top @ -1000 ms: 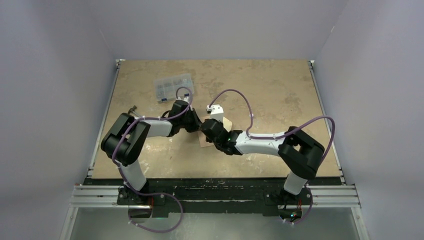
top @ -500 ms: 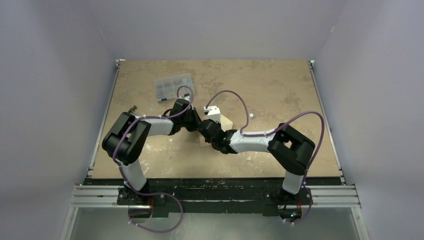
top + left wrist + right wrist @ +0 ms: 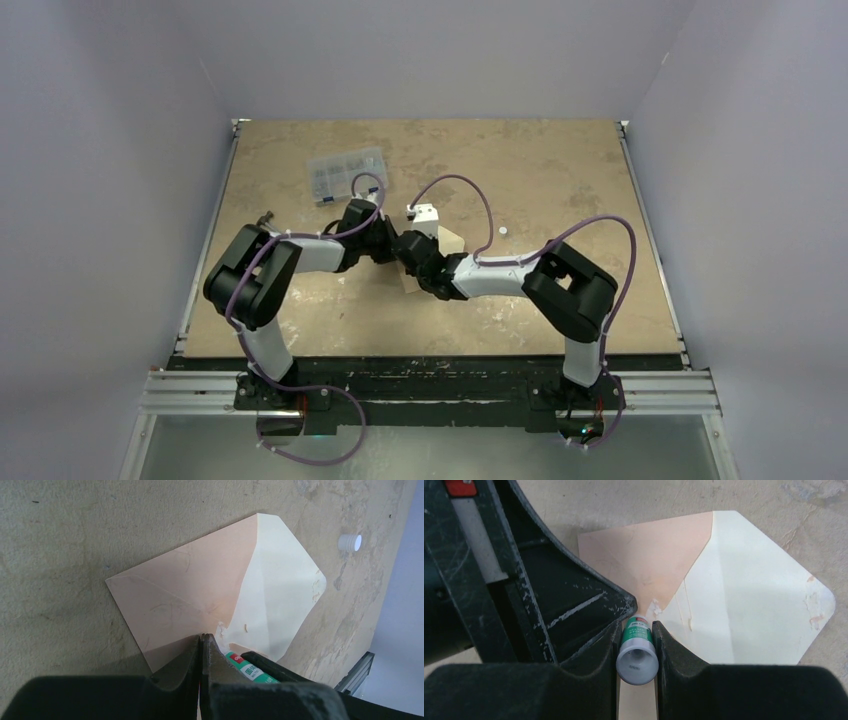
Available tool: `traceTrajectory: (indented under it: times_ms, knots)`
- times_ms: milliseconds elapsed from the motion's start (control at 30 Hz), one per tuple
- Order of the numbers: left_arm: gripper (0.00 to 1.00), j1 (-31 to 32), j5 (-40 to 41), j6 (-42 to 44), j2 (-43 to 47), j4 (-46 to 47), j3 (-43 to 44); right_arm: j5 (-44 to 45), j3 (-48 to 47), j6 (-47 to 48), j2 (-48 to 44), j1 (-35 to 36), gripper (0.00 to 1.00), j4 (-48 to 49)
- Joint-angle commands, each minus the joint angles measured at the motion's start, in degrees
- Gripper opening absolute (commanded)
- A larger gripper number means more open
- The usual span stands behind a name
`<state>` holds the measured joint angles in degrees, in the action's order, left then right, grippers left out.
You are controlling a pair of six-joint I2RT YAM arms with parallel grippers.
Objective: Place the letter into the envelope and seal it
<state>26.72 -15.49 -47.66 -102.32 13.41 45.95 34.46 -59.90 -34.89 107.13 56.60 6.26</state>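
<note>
Right at the middle of the table (image 3: 560, 170) the two arms meet over the envelope (image 3: 185, 595), which lies flat with its salmon body toward the left arm and its flap (image 3: 280, 600) thrown open, pale cream face up, with small torn patches near the point. The left gripper (image 3: 202, 639) has its fingers pressed together with nothing between them, their tips resting on the envelope just where the flap's fold begins. The right gripper (image 3: 636, 627) is clamped around a glue stick (image 3: 637, 647) with a green label, whose far end points at that same spot on the fold, just beside the left fingertips. Whether the letter is inside I cannot tell. A small white cap (image 3: 349, 542) sits on the table beyond the flap, apart from it, and a clear plastic box (image 3: 347, 172) lies farther back on the left.
</note>
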Motion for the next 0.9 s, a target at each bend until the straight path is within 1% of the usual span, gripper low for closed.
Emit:
traceTrajectory:
  times_ms: [0,200,267,467,533,733,867]
  knots:
    - [0.0,-1.12,-1.11,0.1,-1.47,-3.63,-2.9,1.71,-1.83,-0.81,2.59,-1.05,0.0,-1.2]
    - [0.0,-3.32,-0.88,0.24,0.24,-4.21,-2.03,0.84,1.2,-1.02,-0.7,-1.07,0.0,-2.41]
    - [0.0,-3.34,-1.05,-0.4,-0.2,-3.87,-1.74,-1.45,1.84,-0.18,-1.35,-1.05,0.0,-2.53]
    - [0.0,-3.59,-0.52,-1.79,-0.47,-2.96,-2.36,-6.91,0.85,2.75,-1.11,-1.05,0.0,-4.96]
    - [0.0,-3.76,-0.14,-1.63,-0.34,-3.15,-2.34,-7.36,-0.59,3.36,-0.49,-1.05,0.0,-6.1]
    - [0.0,-3.78,0.28,-0.41,-0.74,-4.18,-2.18,-2.14,-6.93,1.85,6.64,-2.06,0.0,-11.74]
    - [0.0,-3.78,0.9,0.96,-0.68,-5.54,-1.56,-0.45,-8.31,1.49,7.97,-2.63,0.0,-11.66]
